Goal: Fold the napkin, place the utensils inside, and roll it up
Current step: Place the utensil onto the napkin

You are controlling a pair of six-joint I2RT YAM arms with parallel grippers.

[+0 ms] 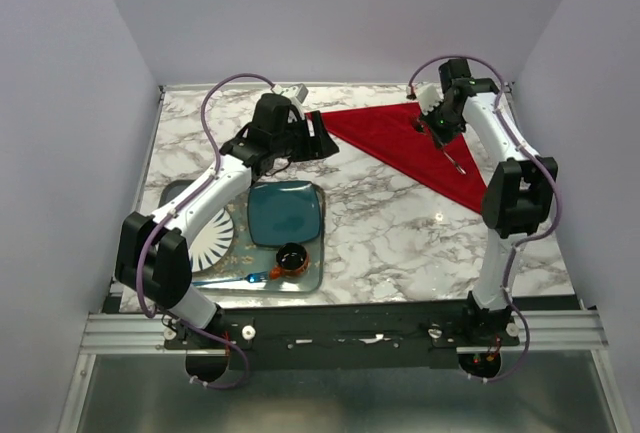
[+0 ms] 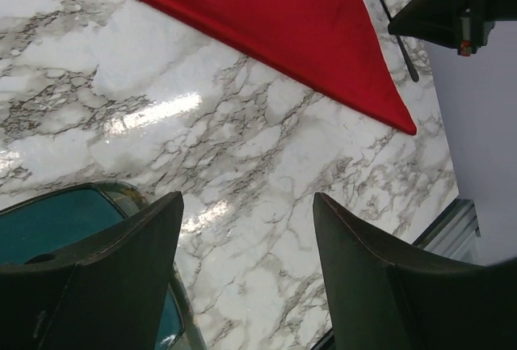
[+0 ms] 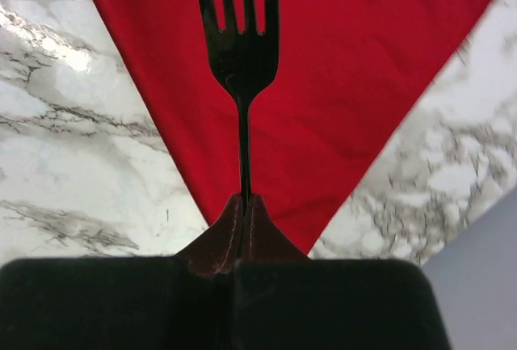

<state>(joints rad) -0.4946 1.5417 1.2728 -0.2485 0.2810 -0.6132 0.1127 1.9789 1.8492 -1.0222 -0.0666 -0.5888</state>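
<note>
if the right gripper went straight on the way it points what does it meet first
Probably the napkin: the right gripper is shut on the fork, whose tines lead over the red cloth and would touch it first. How far above it is unclear.

1. Our left arm reaches forward from its base with the elbow bent and the wrist turned toward our right.
2. Our left end effector (image 1: pixel 318 139) hangs with its jaws spread wide, gripping nothing.
3. Our right arm stretches far forward, its wrist folded back and down.
4. Our right end effector (image 3: pixel 244 204) is pinched tight on the fork (image 3: pixel 242 59) handle.
</note>
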